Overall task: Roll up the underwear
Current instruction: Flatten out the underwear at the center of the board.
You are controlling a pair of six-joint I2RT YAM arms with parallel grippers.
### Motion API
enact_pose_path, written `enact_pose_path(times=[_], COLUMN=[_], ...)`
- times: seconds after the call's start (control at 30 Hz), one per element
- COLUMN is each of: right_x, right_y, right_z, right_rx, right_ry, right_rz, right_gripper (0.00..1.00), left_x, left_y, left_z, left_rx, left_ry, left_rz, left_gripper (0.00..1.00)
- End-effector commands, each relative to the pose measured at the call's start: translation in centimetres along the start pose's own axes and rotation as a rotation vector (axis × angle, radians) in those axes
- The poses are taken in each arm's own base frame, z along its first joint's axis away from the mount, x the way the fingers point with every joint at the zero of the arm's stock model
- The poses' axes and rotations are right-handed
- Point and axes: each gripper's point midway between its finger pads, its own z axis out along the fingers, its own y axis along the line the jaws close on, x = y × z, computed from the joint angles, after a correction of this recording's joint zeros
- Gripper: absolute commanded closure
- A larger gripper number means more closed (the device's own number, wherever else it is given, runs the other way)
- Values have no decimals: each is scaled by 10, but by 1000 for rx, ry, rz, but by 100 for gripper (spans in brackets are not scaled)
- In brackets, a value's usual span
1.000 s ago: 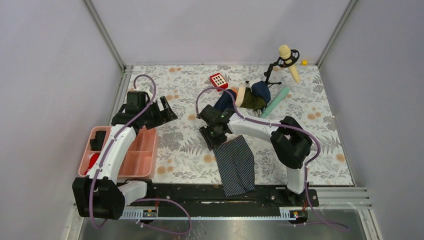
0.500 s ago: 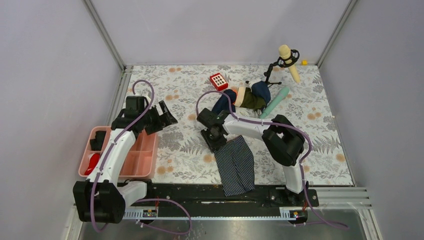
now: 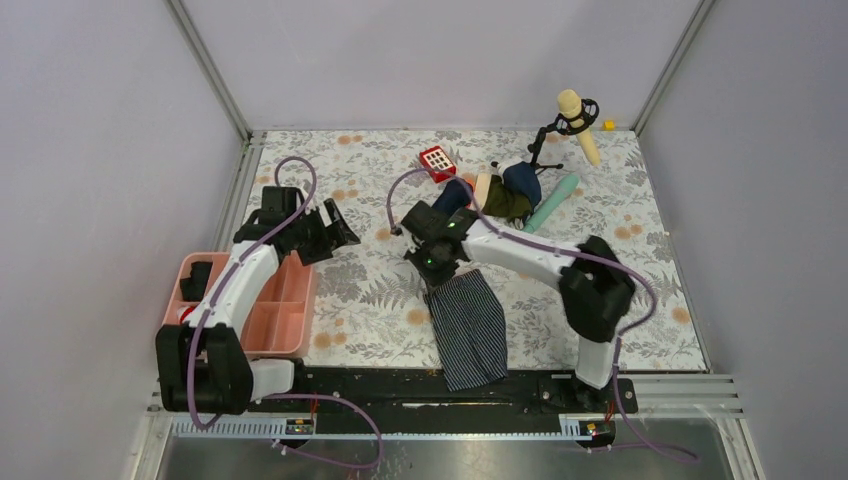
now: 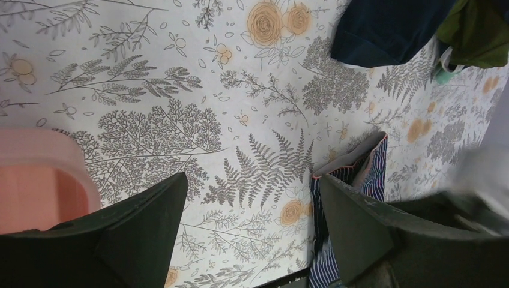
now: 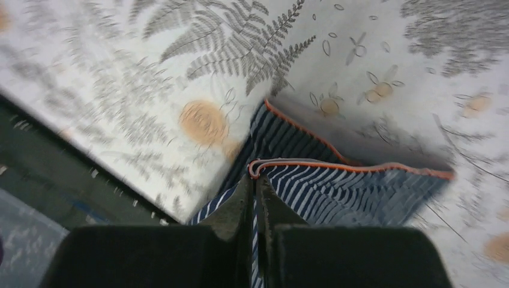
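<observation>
Near centre, outstretched right pincer (image 5: 254,180) nips underwear (image 3: 470,325) (far edge) — left pincer (image 4: 252,183) gapes.

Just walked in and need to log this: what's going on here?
The right claw is shut on the orange-trimmed far edge of the navy pin-striped cloth boxer shorts, which lie spread out, not yet rolled, their near end past the front edge of the floral-print table. The left claw hangs open and empty above that table, beside the pink plastic tray.

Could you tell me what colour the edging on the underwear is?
Orange edging on the underwear, seen best in the right wrist view.
</observation>
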Motion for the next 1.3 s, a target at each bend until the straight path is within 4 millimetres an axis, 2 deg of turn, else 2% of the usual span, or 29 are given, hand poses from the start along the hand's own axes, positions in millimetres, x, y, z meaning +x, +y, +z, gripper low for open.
enact_pose_path(times=[0.0,0.07,0.17,0.23,0.27,0.33,0.4,0.47,0.57,0.7,0.77,0.87,0.97,1.03,1.07,1.13,1.27], right_x=[-18,-8,16,32,39,46,48,47,41,43,47,53,53,52,52,52,52], right_y=[-5,-17,-43,-62,-71,-84,-95,-111,-130,-138,-138,-134,-131,-129,-129,-126,-124], right_z=[-98,-118,-135,-134,-132,-127,-123,-119,-118,-111,-107,-101,-99,-98,-98,-100,-105], right_rx=[-98,-110,-108,-96,-85,-95,-102,-83,-85,-118,-143,-180,-203,-208,-209,-218,-220], right_ry=[-183,-193,-186,-169,-160,-159,-165,-162,-167,-145,-121,-91,-93,-106,-110,-111,-125], right_rz=[-114,-134,-87,-51,-33,-5,5,24,98,152,165,186,204,213,221,234,230], right_gripper=[100,100,100,100,100,100,100,100,100,100,100,100,100,100,100,100,100], left_x=[-31,-34,-26,-13,-6,7,11,16,47,99,117,130,150,160,164,169,168], left_y=[-32,-45,-64,-69,-71,-70,-67,-69,-75,-86,-82,-70,-65,-59,-56,-52,-50], left_z=[11,20,39,54,60,71,75,74,69,62,64,69,63,59,58,58,72], left_rx=[113,137,181,208,215,223,217,225,272,357,353,328,348,346,335,323,299], left_ry=[-26,1,77,158,194,256,276,296,351,439,470,513,611,643,650,650,616], left_rz=[22,55,130,144,135,124,123,151,215,304,312,301,313,329,332,343,379], left_gripper=[19,19,22,29,36,46,47,44,38,44,49,54,57,54,48,43,49])
